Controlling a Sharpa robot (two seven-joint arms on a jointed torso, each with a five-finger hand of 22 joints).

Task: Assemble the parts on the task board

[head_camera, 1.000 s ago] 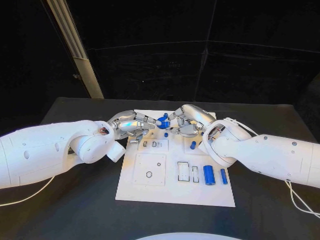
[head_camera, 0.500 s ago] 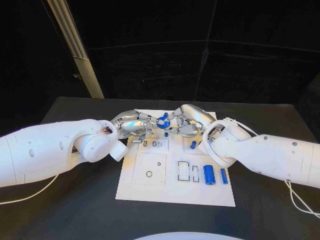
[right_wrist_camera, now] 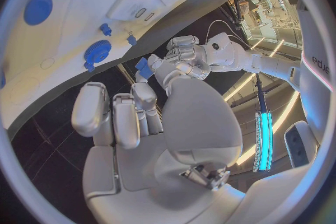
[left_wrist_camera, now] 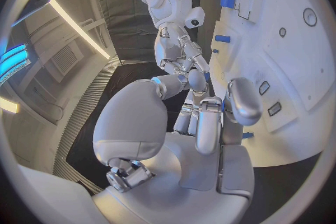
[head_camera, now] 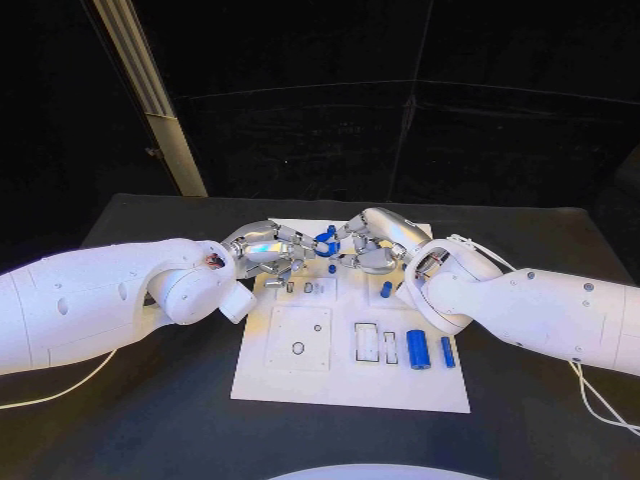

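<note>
While both hands meet over the far end of the task board [head_camera: 349,385], a small blue part [head_camera: 325,243] sits between their fingertips, raised above the board surface. The left hand [head_camera: 267,253] has its fingers curled toward the part, and the right hand [head_camera: 371,247] reaches in from the opposite side with its fingers likewise closed in toward it; which hand bears the part, or whether both pinch it, cannot be told from these views. In the right wrist view a blue piece shows at the fingertips of the left hand, which suggests that hand has a grip on it. Judged from this, the step in hand is a transfer or re-grip of the part in the air before it is fitted. Other pieces lie on the board: a large blue cylinder [head_camera: 418,350] and a slim blue pin [head_camera: 447,352] near the right edge, and a short blue peg [head_camera: 387,290] further up. The next move calls for one hand to secure a firm pinch, the other to let go cleanly, and the part to be turned to match its seat.
</note>
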